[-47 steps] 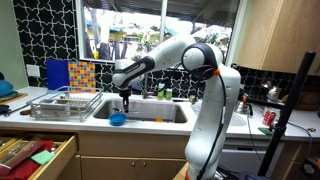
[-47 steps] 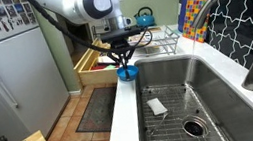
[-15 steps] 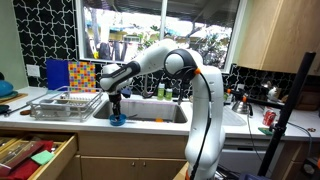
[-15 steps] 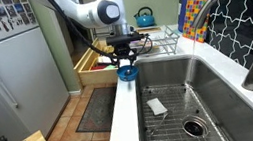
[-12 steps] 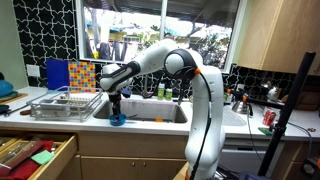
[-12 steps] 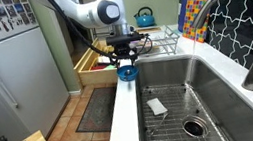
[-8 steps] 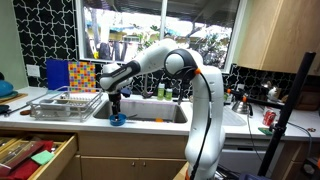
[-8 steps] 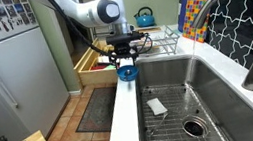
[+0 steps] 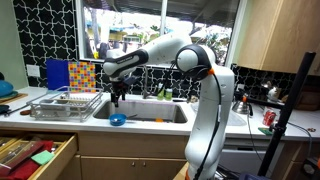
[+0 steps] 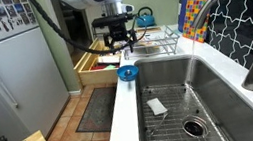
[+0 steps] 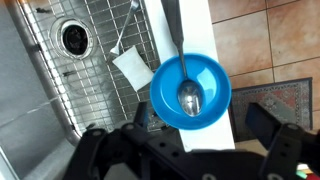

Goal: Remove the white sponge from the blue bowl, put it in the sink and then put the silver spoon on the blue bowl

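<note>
The blue bowl (image 11: 165, 85) stands on the white counter strip at the sink's front edge, also seen in both exterior views (image 9: 117, 120) (image 10: 127, 73). The silver spoon (image 11: 192, 97) lies in it, its handle sticking out over the rim. The white sponge (image 11: 132, 68) rests on the wire grid in the sink (image 11: 60, 80), and an exterior view shows the sponge (image 10: 157, 106) there too. My gripper (image 11: 180, 128) hangs open and empty well above the bowl (image 9: 118, 97) (image 10: 120, 43).
A wire dish rack (image 9: 65, 103) (image 10: 158, 43) stands on the counter beside the sink. A drawer (image 9: 35, 155) below it is pulled open. The faucet (image 10: 229, 10) arches over the basin, whose drain (image 11: 75, 37) lies past the sponge. A red can (image 9: 267, 118) stands far off.
The gripper has opened and risen away from the bowl, leaving the spoon lying in it. Bowl and sponge have not moved.
</note>
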Controlling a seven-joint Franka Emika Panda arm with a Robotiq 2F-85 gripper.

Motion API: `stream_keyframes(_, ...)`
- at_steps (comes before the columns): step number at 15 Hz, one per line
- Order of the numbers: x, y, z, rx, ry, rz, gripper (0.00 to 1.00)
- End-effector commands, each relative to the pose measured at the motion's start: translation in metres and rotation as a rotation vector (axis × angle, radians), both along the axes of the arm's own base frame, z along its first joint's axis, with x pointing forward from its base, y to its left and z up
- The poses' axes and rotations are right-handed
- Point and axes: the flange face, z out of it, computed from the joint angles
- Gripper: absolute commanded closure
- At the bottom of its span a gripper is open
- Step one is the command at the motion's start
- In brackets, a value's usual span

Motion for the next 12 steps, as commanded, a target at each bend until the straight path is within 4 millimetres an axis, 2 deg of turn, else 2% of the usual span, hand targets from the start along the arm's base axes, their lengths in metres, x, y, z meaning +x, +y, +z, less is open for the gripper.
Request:
stream_keyframes(1,-0.033,-0.01,0.037,-0.004,-0.017,-0.201,0.0)
stream_keyframes(5,-0.052,-0.021,0.061,-0.005,-0.042,-0.415,0.0)
stream_keyframes(7,-0.06,-0.024,0.064,0.002,-0.037,-0.423,0.0)
stream_keyframes(8,-0.045,-0.019,0.068,-0.006,-0.052,-0.387,0.0)
stream_keyframes(12,-0.051,-0.021,0.067,-0.007,-0.049,-0.403,0.0)
